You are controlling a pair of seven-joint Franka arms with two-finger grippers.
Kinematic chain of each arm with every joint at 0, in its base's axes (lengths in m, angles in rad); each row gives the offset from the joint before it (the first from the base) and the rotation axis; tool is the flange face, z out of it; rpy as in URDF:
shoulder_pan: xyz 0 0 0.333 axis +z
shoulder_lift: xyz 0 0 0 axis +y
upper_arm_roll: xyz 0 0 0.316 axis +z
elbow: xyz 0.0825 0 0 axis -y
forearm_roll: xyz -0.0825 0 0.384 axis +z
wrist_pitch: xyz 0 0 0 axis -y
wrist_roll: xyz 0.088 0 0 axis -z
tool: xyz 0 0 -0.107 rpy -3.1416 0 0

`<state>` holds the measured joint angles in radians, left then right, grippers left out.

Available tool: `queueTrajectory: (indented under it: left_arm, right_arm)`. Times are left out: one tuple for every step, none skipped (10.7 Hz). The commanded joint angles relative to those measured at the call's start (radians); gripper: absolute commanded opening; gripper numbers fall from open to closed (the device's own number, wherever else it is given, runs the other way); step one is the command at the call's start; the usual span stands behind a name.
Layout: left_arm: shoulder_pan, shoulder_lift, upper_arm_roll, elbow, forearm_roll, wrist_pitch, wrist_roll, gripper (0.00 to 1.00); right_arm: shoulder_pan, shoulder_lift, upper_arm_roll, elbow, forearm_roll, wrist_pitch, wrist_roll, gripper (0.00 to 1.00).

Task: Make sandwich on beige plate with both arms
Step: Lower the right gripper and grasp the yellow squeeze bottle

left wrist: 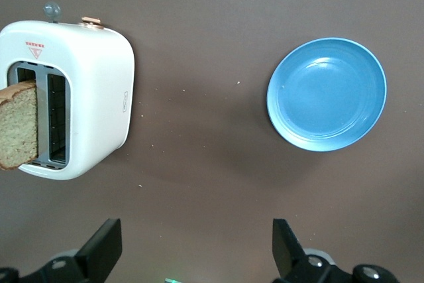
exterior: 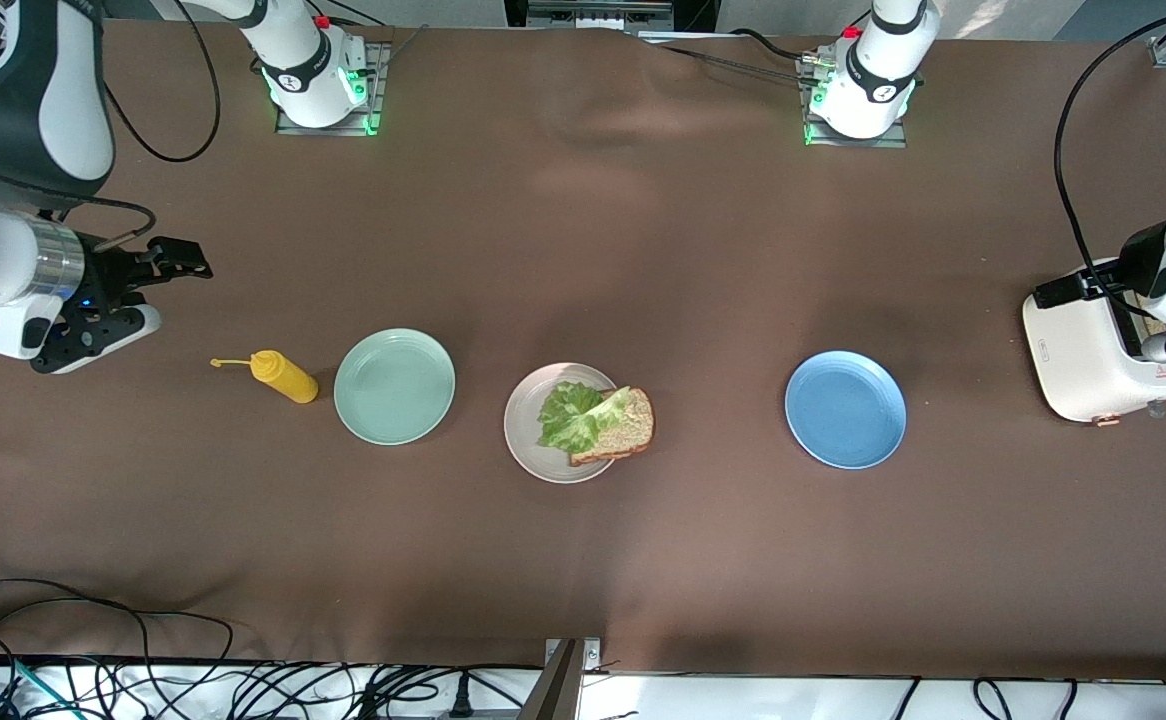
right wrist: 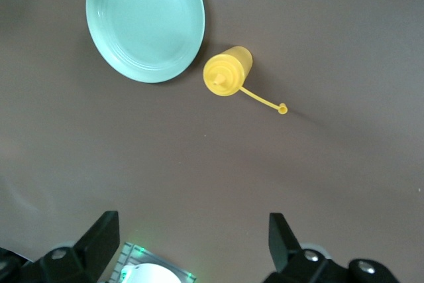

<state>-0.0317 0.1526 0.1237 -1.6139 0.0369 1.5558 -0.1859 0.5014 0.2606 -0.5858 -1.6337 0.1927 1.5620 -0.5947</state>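
Note:
The beige plate (exterior: pixel 533 440) lies mid-table between two other plates. A ruffled green lettuce leaf (exterior: pixel 571 414) lies on it, overlapping one brown speckled bread slice (exterior: pixel 625 430). That slice hangs over the plate's rim toward the left arm's end. A second bread slice (left wrist: pixel 18 127) stands in a slot of the white toaster (exterior: pixel 1093 370) (left wrist: pixel 93 91). My left gripper (exterior: pixel 1083 285) (left wrist: pixel 195 246) hangs open and holds nothing, up in the air by the toaster. My right gripper (exterior: pixel 168 270) (right wrist: pixel 192 240) is open and holds nothing, raised over the table at the right arm's end.
A mint-green plate (exterior: pixel 394 386) (right wrist: pixel 146 21) lies beside the beige plate toward the right arm's end, with a yellow mustard bottle (exterior: pixel 283 376) (right wrist: pixel 227 74) lying next to it. A blue plate (exterior: pixel 845 409) (left wrist: pixel 326 94) lies between the beige plate and the toaster. Cables trail along the table's near edge.

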Motion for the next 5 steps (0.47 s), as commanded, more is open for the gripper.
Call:
queueTrajectory:
  left_arm:
    - [-0.002,-0.024,-0.018,0.012,0.031,-0.014,-0.030,1.00]
    - [-0.002,-0.018,-0.016,0.011,0.032,-0.014,-0.033,1.00]
    - [0.010,-0.016,-0.016,0.009,0.031,-0.008,-0.033,1.00]
    - [0.012,-0.015,-0.015,0.008,0.031,-0.008,-0.033,1.00]
    - [0.012,-0.014,-0.015,0.009,0.031,-0.006,-0.033,1.00]
  right_arm:
    - [-0.143,-0.089,0.093,-0.199,-0.007,0.181,-0.231,1.00]
    - [-0.193,-0.087,0.110,-0.239,0.000,0.244,-0.337,1.00]
    - [-0.223,-0.080,0.113,-0.265,0.029,0.281,-0.414,1.00]
    - [-0.260,-0.063,0.119,-0.285,0.093,0.308,-0.512,1.00]
    - [-0.288,-0.038,0.124,-0.310,0.167,0.338,-0.631,1.00]
